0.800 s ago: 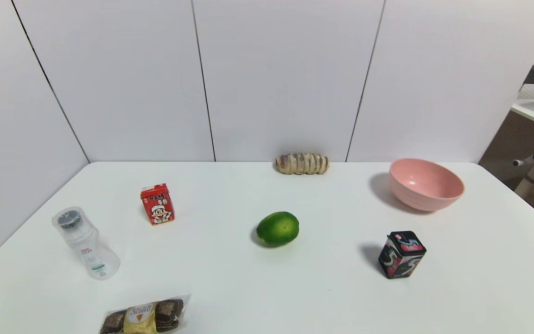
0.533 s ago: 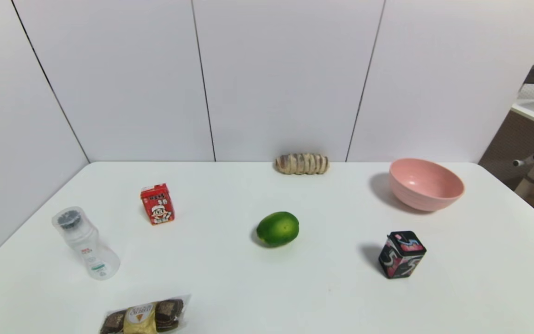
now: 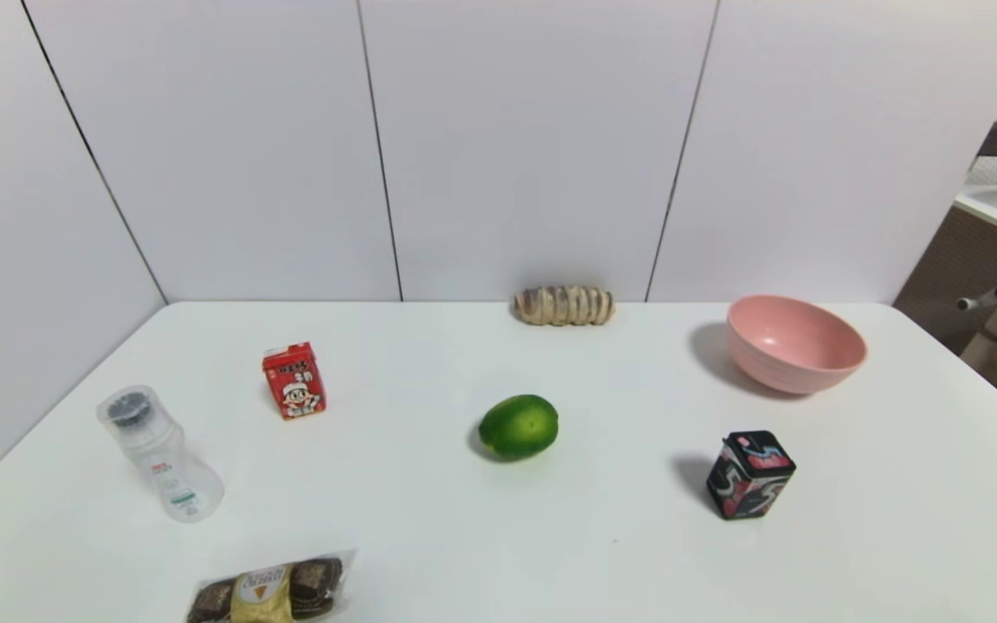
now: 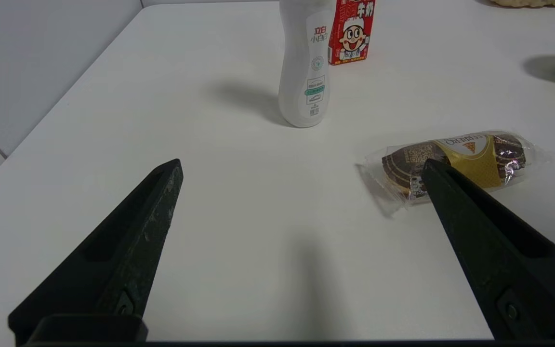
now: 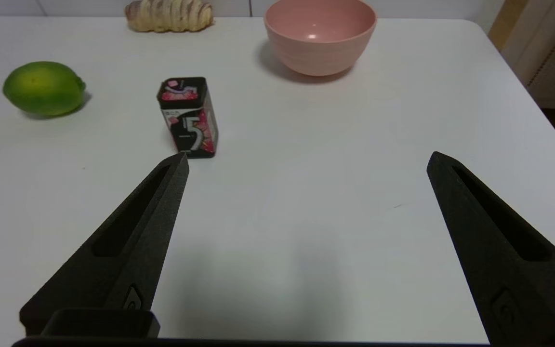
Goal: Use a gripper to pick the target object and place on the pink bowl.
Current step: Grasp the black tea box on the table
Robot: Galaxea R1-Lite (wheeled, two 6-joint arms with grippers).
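Both claws are spread wide and hold nothing, the right gripper (image 5: 306, 161) hanging over bare table (image 3: 897, 519) short of the upright black tin (image 3: 750, 475), which stands at about seven o'clock from the pink bowl (image 3: 796, 343), the left gripper (image 4: 301, 166) near the chocolate packet (image 4: 455, 164).
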